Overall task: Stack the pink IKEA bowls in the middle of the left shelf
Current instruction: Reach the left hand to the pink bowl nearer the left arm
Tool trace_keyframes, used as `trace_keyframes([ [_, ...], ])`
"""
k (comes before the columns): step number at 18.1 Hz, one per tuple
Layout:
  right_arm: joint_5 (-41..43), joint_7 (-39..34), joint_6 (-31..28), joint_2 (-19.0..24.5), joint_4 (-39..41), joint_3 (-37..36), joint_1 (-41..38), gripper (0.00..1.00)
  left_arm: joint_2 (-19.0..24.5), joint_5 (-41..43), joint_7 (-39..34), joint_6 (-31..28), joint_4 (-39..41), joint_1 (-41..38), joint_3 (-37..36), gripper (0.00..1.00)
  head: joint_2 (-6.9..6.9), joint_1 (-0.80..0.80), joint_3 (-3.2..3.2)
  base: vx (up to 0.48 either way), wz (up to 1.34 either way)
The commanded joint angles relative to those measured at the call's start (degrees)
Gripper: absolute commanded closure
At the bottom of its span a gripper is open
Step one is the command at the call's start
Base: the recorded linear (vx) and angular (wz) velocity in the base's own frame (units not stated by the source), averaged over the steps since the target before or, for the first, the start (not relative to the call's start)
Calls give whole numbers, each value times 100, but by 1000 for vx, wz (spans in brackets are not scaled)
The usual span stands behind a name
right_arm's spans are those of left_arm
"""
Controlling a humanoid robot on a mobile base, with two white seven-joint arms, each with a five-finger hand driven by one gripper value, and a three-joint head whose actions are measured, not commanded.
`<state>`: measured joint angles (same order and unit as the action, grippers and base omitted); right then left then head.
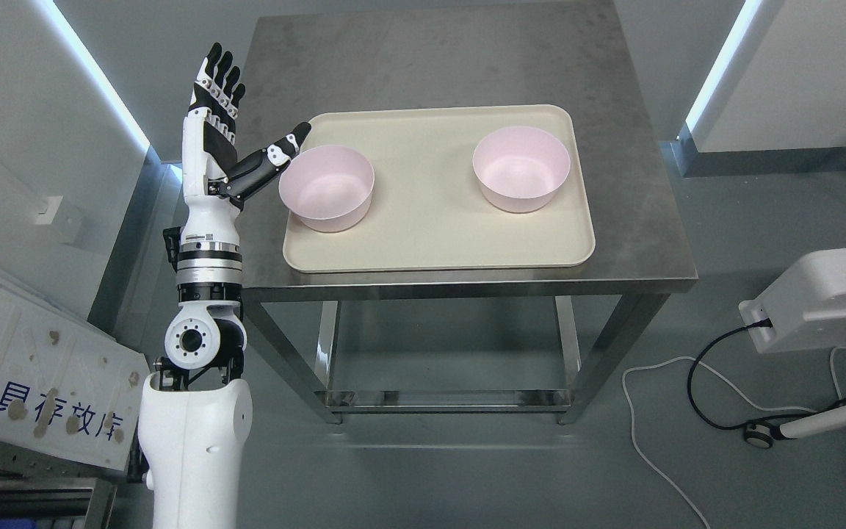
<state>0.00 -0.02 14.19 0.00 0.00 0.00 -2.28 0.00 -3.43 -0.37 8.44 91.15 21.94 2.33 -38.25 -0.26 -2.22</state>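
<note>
- Head view: I see two pink bowls on a cream tray [438, 242], which lies on the steel counter [636, 220].
- Left bowl [327, 187] stands upright near the tray's left edge, mouth facing up; being round, it shows me no long axis.
- Right bowl [521, 168] stands upright too, well apart from the first, toward the tray's right side.
- My left hand [217, 139] is raised beside the left bowl, fingers [219, 77] straight, together and pointing away, holding nothing.
- Thumb [276, 156] angles out toward the left bowl's rim; I cannot tell if it touches.
</note>
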Motion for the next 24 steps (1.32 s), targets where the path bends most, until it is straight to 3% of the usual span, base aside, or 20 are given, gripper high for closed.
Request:
trace_keyframes([
  [1, 9, 2, -4, -100, 100, -26, 0, 0, 100, 0, 2, -1, 0, 55, 4, 0, 0, 0, 0, 0, 0],
  [5, 9, 2, -4, -100, 100, -26, 0, 0, 192, 88, 11, -176, -79, 117, -66, 0, 0, 0, 0, 0, 0],
  [7, 9, 2, -4, -100, 100, -26, 0, 0, 403, 88, 770, -211, -211, 327, -83, 0, 0, 0, 0, 13, 0],
  [9, 9, 2, -4, -100, 100, -26, 0, 0, 894, 114, 2351, -534, -474, 765, -75, 0, 0, 0, 0, 3, -17],
  [12, 9, 2, -4, -100, 100, -26, 0, 0, 1745, 123, 2665, -1247, -912, 1425, -153, 0, 0, 0, 0, 1, -3],
  [15, 9, 2, -4, -100, 100, -26, 0, 0, 2450, 315, 2980, -1573, -1711, 1944, -618, 3, 0, 0, 0, -2, -4],
  [18, 9, 2, -4, -100, 100, -26, 0, 0, 2522, 1018, 3226, -1574, -2223, 2086, -760, 4, 0, 0, 0, -10, 5],
  [21, 9, 2, -4, -100, 100, -26, 0, 0, 2408, 1186, 3710, -1574, -2329, 1981, -856, 6, 0, 0, 0, -8, 26],
  [24, 9, 2, -4, -100, 100, -26, 0, 0, 2215, 1213, 3737, -1600, -2330, 1901, -1015, 8, 0, 0, 0, 0, 0],
])
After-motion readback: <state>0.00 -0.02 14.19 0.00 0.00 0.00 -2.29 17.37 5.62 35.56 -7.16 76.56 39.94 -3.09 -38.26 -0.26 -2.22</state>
